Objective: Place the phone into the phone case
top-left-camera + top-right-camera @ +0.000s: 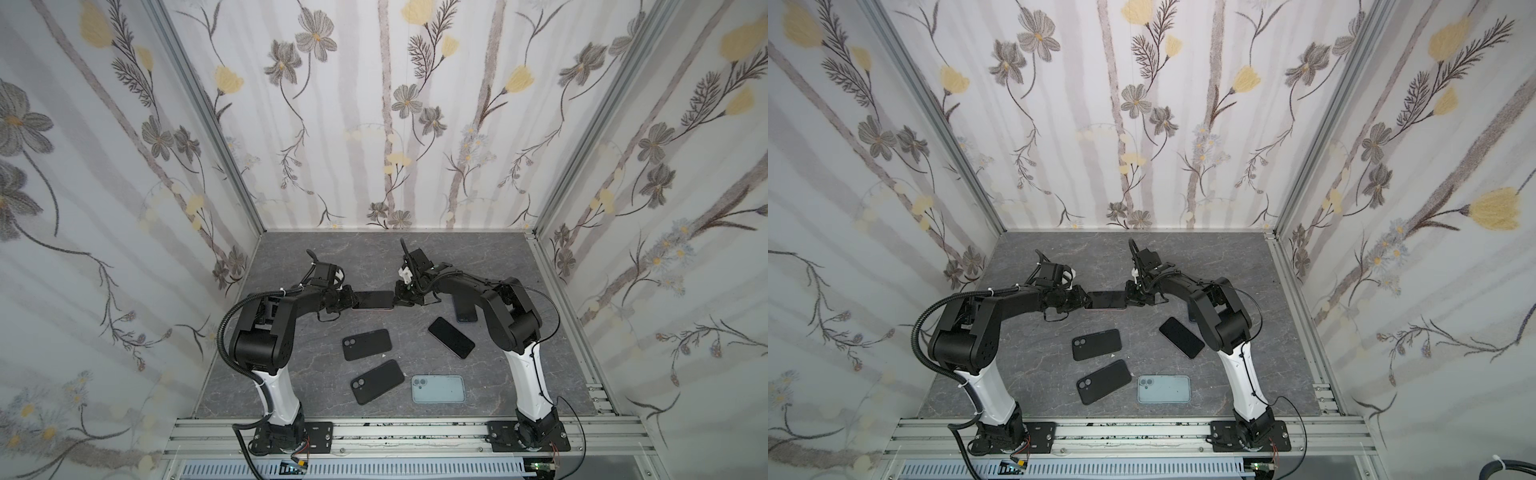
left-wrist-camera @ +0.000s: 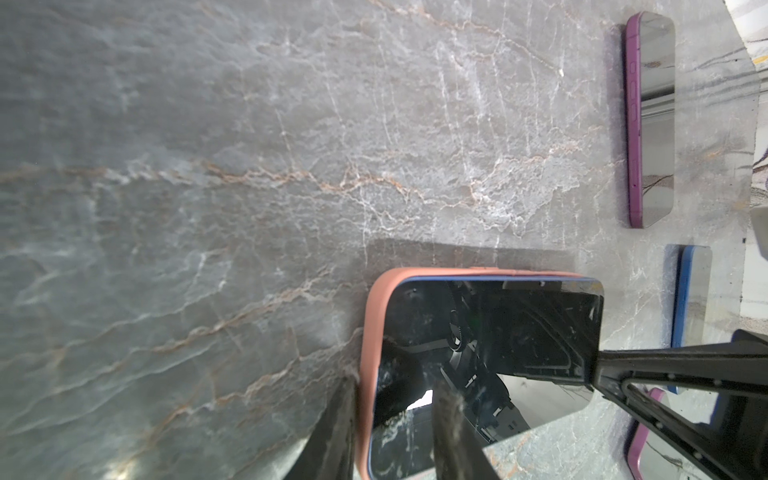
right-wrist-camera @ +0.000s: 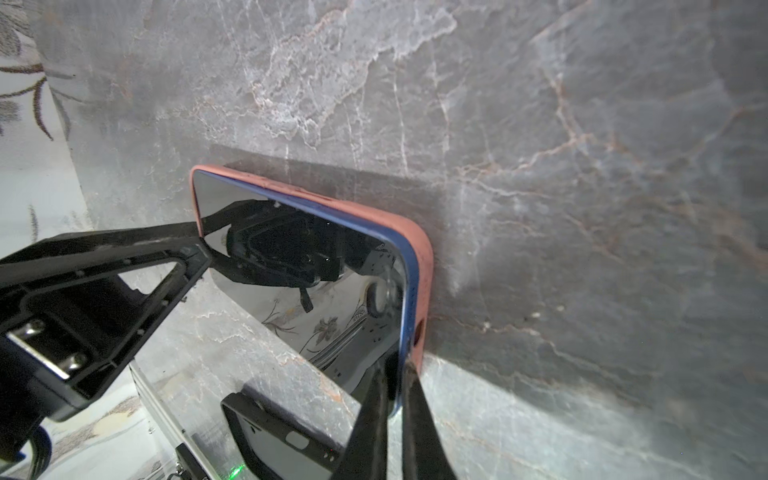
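Now blue-rimmed black phone (image 2: 498,332) in salmon silicone case (image 2: 368,332) runs lengthwise from my left gripper (image 2: 395,388), clamping case end, to right gripper (image 3: 398,368), pinching phone's opposite edge.

Behind salmon-cased phone (image 1: 372,300): counter (image 1: 332,257) bare, wide passage. Its ends: blocked by left pincer (image 1: 352,302), right pincer (image 1: 395,300). In front: black case (image 1: 366,344), black phone (image 1: 451,337) obstruct; narrow lane between them. Further front: second black case (image 1: 377,381), pale blue phone (image 1: 438,389).
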Available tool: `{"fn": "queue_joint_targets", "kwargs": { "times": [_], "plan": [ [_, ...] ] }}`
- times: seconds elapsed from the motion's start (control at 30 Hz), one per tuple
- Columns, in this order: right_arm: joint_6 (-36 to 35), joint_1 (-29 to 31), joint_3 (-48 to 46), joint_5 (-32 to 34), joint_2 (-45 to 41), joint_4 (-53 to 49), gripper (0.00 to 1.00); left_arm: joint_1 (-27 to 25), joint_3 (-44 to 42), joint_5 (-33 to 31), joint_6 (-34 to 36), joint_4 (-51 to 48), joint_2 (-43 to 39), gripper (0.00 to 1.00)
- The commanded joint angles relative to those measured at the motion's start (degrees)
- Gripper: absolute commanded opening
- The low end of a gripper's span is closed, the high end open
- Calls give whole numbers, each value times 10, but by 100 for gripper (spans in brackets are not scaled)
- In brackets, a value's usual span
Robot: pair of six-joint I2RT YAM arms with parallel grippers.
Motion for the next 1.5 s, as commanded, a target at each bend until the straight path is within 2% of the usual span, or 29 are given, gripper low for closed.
{"fn": "queue_joint_targets", "kwargs": {
  "times": [0.0, 0.63, 1.47],
  "plan": [
    [-22, 5, 9, 39, 14, -58, 10, -3, -2, 16, -1, -27, -1, 31],
    [-50, 21, 24, 108, 71, -127, 9, -3, -5, 16, 4, -28, -2, 31],
    [-61, 34, 18, 149, 130, -142, 5, -2, -4, 3, 4, -31, -3, 30]
  ]
}}
